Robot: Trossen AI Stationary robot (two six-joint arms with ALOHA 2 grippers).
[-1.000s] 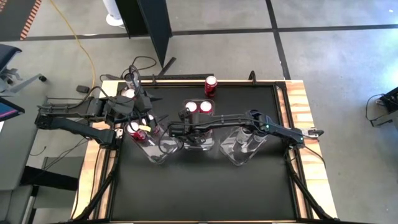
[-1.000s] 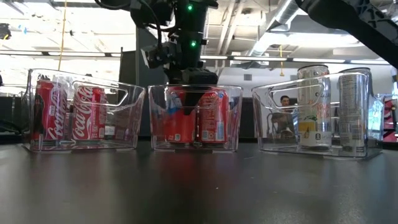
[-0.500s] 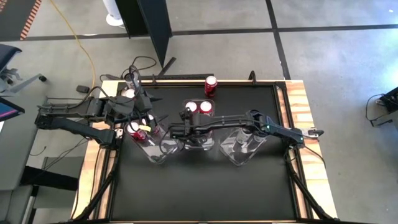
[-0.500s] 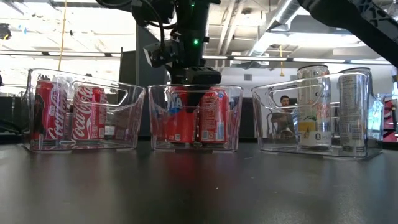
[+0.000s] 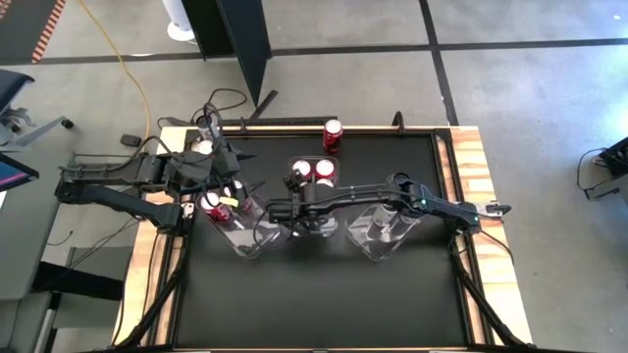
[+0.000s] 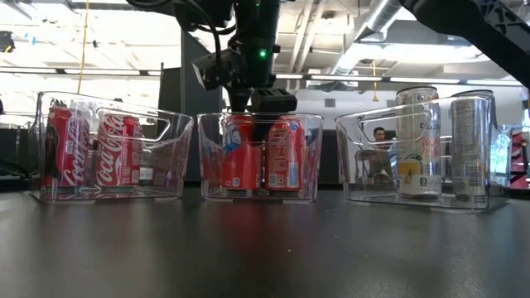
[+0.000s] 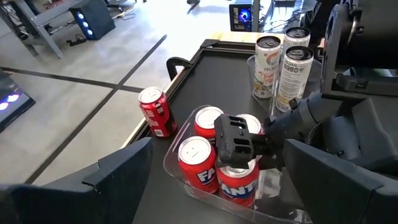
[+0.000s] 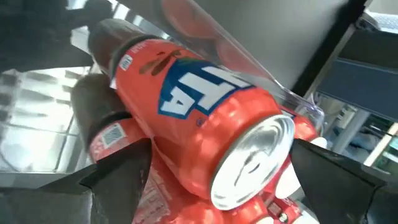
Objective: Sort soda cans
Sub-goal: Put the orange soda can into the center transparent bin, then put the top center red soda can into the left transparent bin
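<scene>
Right gripper (image 6: 263, 106): reaches across the bench (image 5: 324, 294) to the middle bin (image 6: 259, 157), hanging just above the orange cans; its jaws stand wide apart, one on each side of an orange can (image 8: 205, 124), and whether they press it cannot be told.
Left gripper (image 5: 231, 196): waits over the left bin (image 6: 112, 145) at the left edge of the bench, jaws apart, nothing between them.
Orange cans (image 7: 217, 155): four stand upright in the middle bin, packed close together.
Red cans (image 6: 116, 153): upright in the left bin.
Silver cans (image 6: 418, 141): upright in the right bin (image 6: 431, 157).
Loose red can (image 5: 333, 134): stands alone at the far edge of the bench, close behind the middle bin.
Person (image 6: 379, 135): seen far off through the right bin.
</scene>
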